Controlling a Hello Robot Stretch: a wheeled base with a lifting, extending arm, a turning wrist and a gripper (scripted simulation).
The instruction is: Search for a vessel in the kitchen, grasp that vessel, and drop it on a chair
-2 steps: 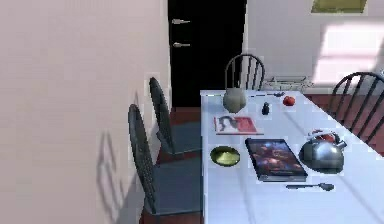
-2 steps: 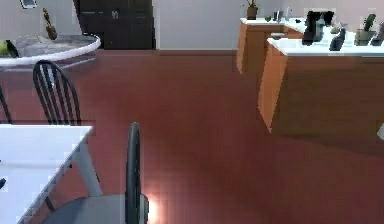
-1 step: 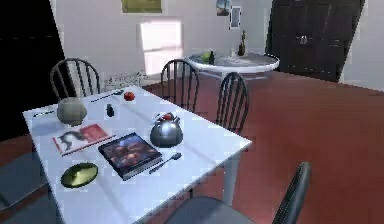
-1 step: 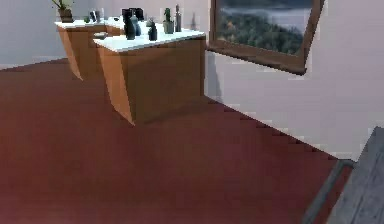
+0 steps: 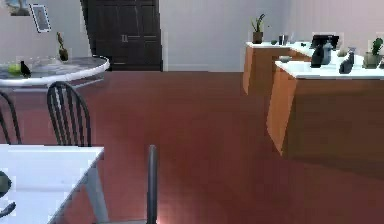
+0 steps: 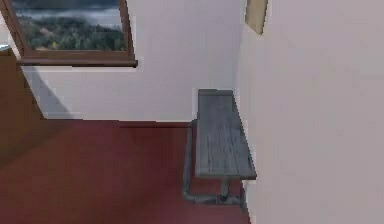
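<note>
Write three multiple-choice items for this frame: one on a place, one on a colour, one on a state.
1. Where is the bench? A against a wall; B mid-floor; C in a doorway.
2. What colour is the floor? A grey; B red-brown; C white.
3. How is the dark door? A wide open; B missing a leaf; C shut.
Key: A, its long side runs along the wall; B, it is red-brown in both views; C, both leaves sit flush with no gap.
</note>
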